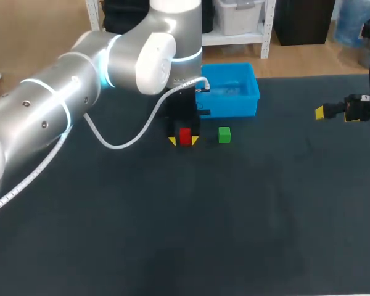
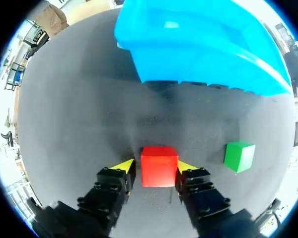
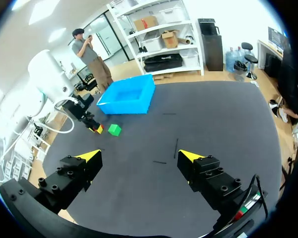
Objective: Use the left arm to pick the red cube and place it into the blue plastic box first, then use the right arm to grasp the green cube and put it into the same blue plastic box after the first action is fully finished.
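The red cube (image 1: 185, 135) (image 2: 159, 166) rests on the dark table mat just in front of the blue plastic box (image 1: 254, 86) (image 2: 203, 44). My left gripper (image 1: 185, 140) (image 2: 155, 167) stands down over it, with a yellow-tipped finger on each side. Beside the red cube, apart from it and outside the fingers, sits the green cube (image 1: 224, 135) (image 2: 239, 156) (image 3: 114, 130). My right gripper (image 1: 324, 112) (image 3: 139, 156) hangs open far off at the table's right side, holding nothing. The box (image 3: 126, 96) looks empty in the views that show its inside.
A white cable (image 1: 132, 137) loops down from my left arm and back up to it. The dark mat (image 1: 234, 216) stretches bare between the cubes and my right gripper, with a few short marks (image 3: 175, 148) on it.
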Available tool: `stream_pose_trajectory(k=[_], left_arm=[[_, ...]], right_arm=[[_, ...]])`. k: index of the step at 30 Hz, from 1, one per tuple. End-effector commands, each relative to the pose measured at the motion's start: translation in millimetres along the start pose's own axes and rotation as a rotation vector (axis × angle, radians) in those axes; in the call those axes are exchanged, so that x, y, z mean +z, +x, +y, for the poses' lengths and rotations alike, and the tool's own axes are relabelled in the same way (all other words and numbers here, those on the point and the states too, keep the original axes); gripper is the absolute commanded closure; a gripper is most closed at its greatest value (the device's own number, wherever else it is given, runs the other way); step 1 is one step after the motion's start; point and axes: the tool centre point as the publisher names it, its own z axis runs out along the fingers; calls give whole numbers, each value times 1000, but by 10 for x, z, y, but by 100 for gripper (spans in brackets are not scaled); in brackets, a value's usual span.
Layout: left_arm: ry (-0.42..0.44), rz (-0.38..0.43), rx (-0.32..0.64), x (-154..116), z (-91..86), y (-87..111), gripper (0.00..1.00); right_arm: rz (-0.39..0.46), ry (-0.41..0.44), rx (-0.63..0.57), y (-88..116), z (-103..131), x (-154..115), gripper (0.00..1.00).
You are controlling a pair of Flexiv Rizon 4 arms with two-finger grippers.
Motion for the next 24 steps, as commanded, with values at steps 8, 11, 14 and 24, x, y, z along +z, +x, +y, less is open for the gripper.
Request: stream_pose_trajectory(k=[8,11,14,24], left_arm=[[3,-6,15,-23,-25,-32,100],[5,-11,21,-80,-17,-25,100],[9,-17,26,-144,-3,-26,100],[17,-23,50,-385,51,-24,100]], right_arm=[[1,1,0,-3,-1,3,0],[1,1,0,-3,-1,3,0],[1,1,0,-3,-1,3,0],[1,1,0,-3,-1,3,0]])
